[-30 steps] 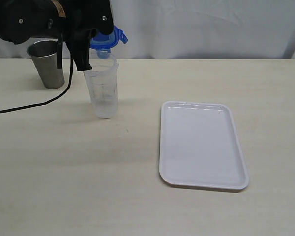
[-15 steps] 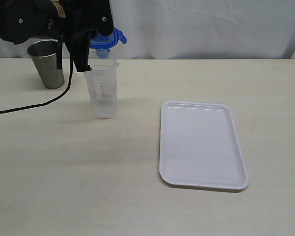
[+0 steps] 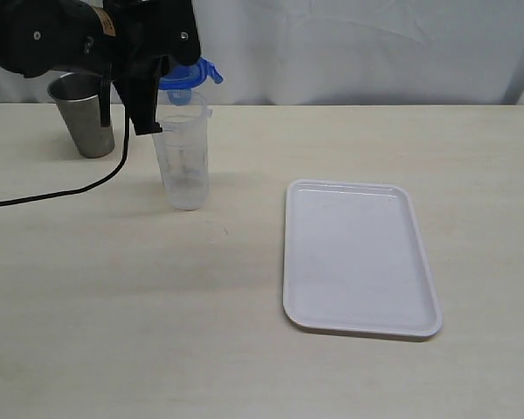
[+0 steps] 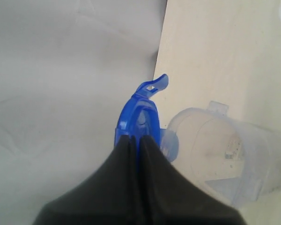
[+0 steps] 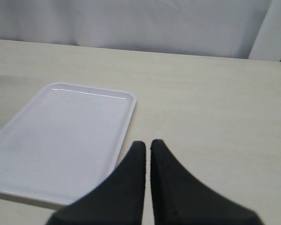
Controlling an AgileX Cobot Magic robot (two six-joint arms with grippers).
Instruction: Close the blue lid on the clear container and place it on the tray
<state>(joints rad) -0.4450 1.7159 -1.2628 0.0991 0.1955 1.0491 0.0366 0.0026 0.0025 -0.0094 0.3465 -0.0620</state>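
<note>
- Pale wood-grain table [image 3: 140,332]: carries everything; a black cable [image 3: 70,186] trails across its left side.
- Flat white rectangular plastic tray [image 3: 358,262]: bare, right of centre, well apart from the container.
- Tall clear plastic container [image 3: 184,166]: upright on the table, mouth open, near the grey steel cup [image 3: 86,118].
- Small translucent blue lid [image 3: 192,77]: off the table, pinched by its edge in the left gripper [image 4: 136,140]. It sits just above the container's rim, seemingly to one side of the mouth, not seated.
- The right gripper [image 5: 147,144]: clenched on nothing, above the table beside the tray.
- Risk: the lid lands off-centre and catches one side of the rim; the tall, narrow, unbraced container would likely tip or skid.
- Risk: the thin edge grip may let the lid twist under pressing; unsnapped flaps could release it in the carry.
- Count: one tray, one container, one lid, one steel cup, one cable, two grippers.
</note>
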